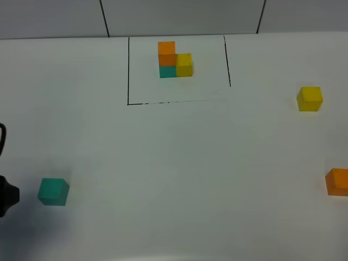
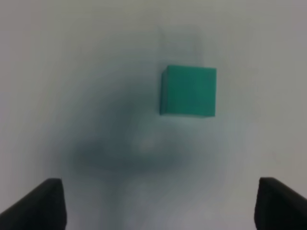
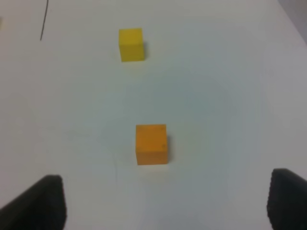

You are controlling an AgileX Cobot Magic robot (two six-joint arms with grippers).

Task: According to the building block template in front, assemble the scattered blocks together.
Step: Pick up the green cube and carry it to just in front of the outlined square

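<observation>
The white counter [image 1: 174, 163] carries the building block template [image 1: 174, 61] within a black outline [image 1: 128, 70]. From the template, the teal cube [image 1: 53, 191] lies well apart toward the front left, the yellow cube [image 1: 310, 99] to the right, and the orange cube [image 1: 337, 181] toward the front right.

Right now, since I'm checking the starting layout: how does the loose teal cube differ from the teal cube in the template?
The loose teal cube stands alone; the template's teal cube carries an orange cube and touches a yellow cube. The loose teal cube lies outside the black outline, before the open left gripper; the template's teal cube sits inside it, with no gripper near. Both are teal and cube-shaped.
</observation>
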